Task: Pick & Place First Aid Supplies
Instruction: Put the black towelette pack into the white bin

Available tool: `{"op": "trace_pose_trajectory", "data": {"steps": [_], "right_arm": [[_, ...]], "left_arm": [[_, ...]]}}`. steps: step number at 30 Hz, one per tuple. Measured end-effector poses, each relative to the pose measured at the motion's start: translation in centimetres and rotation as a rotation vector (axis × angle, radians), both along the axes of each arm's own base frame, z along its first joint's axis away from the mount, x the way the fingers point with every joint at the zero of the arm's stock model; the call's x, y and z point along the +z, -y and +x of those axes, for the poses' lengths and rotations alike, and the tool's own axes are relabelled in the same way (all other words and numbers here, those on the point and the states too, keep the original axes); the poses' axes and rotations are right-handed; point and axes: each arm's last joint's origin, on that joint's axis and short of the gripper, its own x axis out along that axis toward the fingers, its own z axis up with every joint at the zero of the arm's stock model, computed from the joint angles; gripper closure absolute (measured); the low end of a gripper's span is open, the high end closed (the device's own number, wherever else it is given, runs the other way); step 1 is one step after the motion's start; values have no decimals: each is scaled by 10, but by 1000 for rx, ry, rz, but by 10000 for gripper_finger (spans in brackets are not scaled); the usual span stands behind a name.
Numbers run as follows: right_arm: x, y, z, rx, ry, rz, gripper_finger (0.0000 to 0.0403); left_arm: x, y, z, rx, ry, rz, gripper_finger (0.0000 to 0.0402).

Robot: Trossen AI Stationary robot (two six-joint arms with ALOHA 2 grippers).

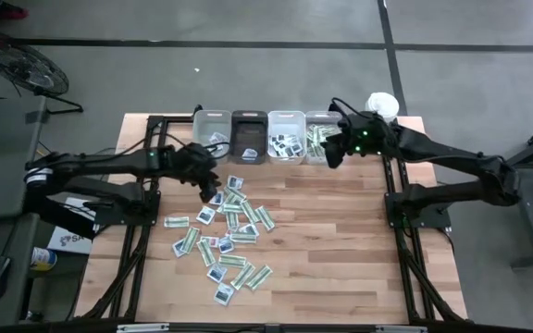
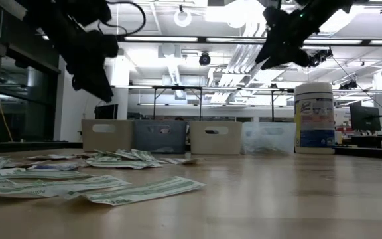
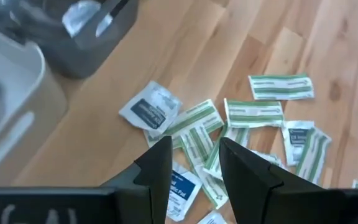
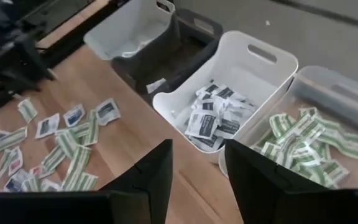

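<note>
Several small flat packets point(image 1: 227, 231) lie scattered on the wooden table, narrow green-and-white strips and squarish white ones with dark-blue marks; they also show in the left wrist view point(image 3: 253, 118). My left gripper point(image 1: 213, 188) hovers open and empty above the far left edge of the pile point(image 3: 194, 171). My right gripper point(image 1: 331, 155) hovers open and empty by the bins at the far edge point(image 4: 197, 171), above the clear bin of green strips point(image 4: 316, 134).
Four small bins stand in a row at the far edge: a pale one point(image 1: 213, 129), a dark one point(image 1: 249, 136), a white one with blue-marked packets point(image 1: 286, 136) and a clear one with green strips point(image 1: 318, 139). A white canister point(image 1: 382, 104) stands far right. Bare wood lies at the right point(image 1: 340, 250).
</note>
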Motion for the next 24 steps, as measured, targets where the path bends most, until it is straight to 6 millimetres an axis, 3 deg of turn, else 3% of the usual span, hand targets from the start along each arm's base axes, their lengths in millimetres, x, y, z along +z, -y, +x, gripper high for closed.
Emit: {"op": "trace_pose_trajectory", "data": {"steps": [12,24], "right_arm": [[26,-22,-29,72,80,-106,263],[28,-27,-34,126,59,-145,263]], "left_arm": [[-35,-9,28,175,-105,-84,271],[-62,-15,45,304,-153,-109,271]]}}
